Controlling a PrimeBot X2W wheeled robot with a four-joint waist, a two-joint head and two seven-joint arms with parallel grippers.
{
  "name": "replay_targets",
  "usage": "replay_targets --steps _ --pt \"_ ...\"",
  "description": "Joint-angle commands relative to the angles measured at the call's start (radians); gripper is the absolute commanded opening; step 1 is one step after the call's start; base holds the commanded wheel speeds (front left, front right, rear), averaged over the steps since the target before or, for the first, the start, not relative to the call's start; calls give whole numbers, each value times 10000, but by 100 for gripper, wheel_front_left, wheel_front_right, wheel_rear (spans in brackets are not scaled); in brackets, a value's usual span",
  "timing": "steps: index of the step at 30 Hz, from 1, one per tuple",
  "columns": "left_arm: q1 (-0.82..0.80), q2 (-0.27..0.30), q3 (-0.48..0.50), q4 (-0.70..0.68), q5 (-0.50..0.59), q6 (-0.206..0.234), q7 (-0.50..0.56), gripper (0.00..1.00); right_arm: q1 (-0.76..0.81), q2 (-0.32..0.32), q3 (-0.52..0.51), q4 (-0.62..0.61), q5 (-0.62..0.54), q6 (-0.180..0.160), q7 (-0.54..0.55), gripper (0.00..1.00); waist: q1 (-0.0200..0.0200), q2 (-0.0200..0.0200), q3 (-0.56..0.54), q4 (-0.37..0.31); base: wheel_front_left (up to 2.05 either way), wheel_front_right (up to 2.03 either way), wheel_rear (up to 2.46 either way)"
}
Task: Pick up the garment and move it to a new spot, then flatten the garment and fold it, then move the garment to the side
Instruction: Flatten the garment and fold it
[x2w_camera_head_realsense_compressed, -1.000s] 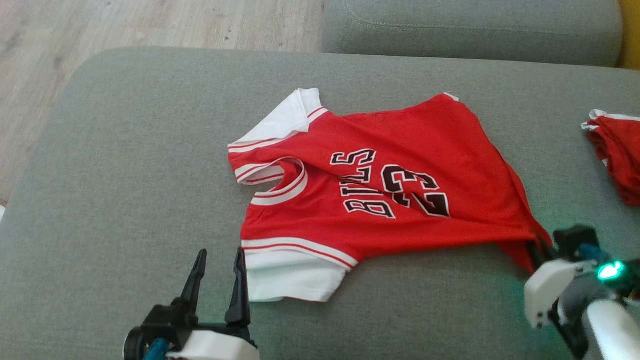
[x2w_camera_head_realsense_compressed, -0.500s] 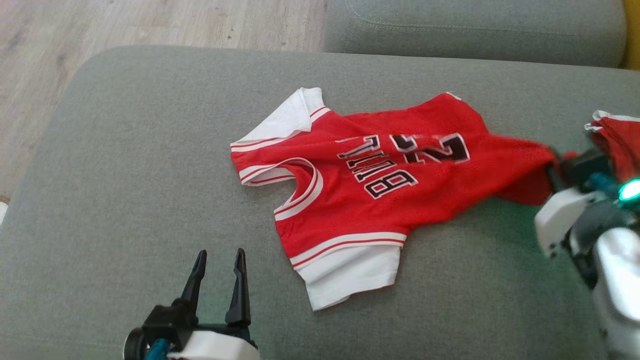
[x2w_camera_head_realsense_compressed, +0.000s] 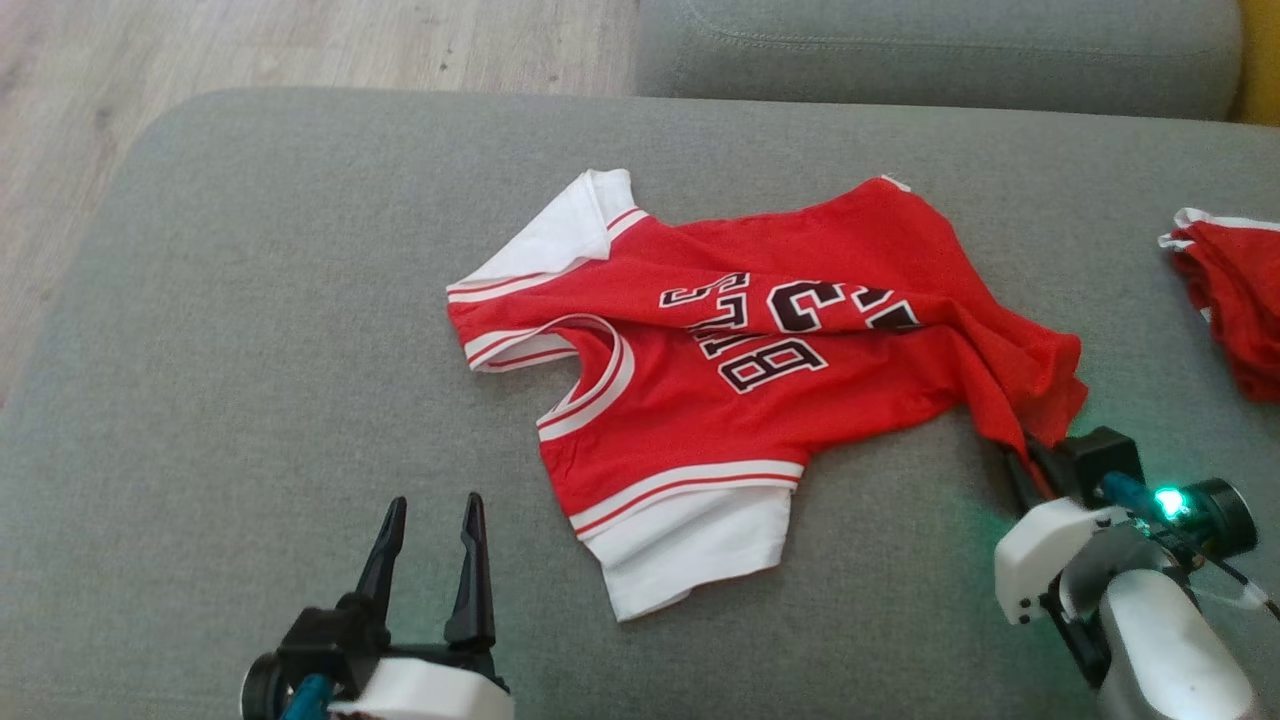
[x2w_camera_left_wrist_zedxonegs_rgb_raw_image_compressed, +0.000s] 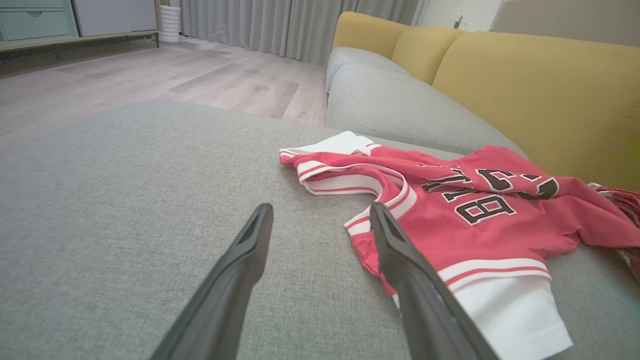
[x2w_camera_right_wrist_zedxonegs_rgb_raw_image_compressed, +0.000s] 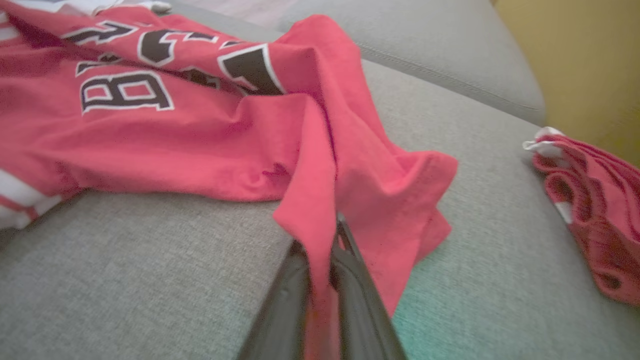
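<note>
Pinching the red jersey (x2w_camera_head_realsense_compressed: 700, 400) in our right gripper (x2w_camera_head_realsense_compressed: 1025, 465), likely to tug it flat, we held our left gripper (x2w_camera_head_realsense_compressed: 430, 510) open, empty.

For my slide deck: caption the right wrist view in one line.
Right gripper shut on a corner of the red jersey on a grey cushion, second red garment nearby.

Home living room: grey sofa (x2w_camera_left_wrist_zedxonegs_rgb_raw_image_compressed: 390, 100) with yellow back cushions (x2w_camera_left_wrist_zedxonegs_rgb_raw_image_compressed: 540, 95), wood-plank floor (x2w_camera_left_wrist_zedxonegs_rgb_raw_image_compressed: 200, 75), long grey curtains (x2w_camera_left_wrist_zedxonegs_rgb_raw_image_compressed: 280, 22), drawer cabinet (x2w_camera_left_wrist_zedxonegs_rgb_raw_image_compressed: 35, 22).
</note>
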Motion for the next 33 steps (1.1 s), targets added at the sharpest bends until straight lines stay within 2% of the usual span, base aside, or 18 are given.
replay_targets --steps 1,9,16,23,33 --pt "-389 108 368 -310 -30 28 -163 100 92 41 30 -380 -49 65 -215 100 0 0 -70 -60 0 0 0" --pt "-299 57 194 -201 -128 -77 -110 100 1287 624 -811 -1440 -74 65 -356 100 0 0 -390 -402 0 0 0" --pt "-325 -63 -96 13 -256 -305 76 100 2065 1074 -1524 -3011 136 65 -335 100 0 0 -584 -901 0 0 0" --pt "-700 -393 -574 1066 -530 -691 796 100 2118 1356 -1422 -4431 372 65 -77 100 0 0 -487 -1429 0 0 0" --pt "-1575 -806 -815 2940 -991 -1031 1470 100 1960 1412 -1195 -5044 518 65 109 100 0 0 -179 -1822 0 0 0"
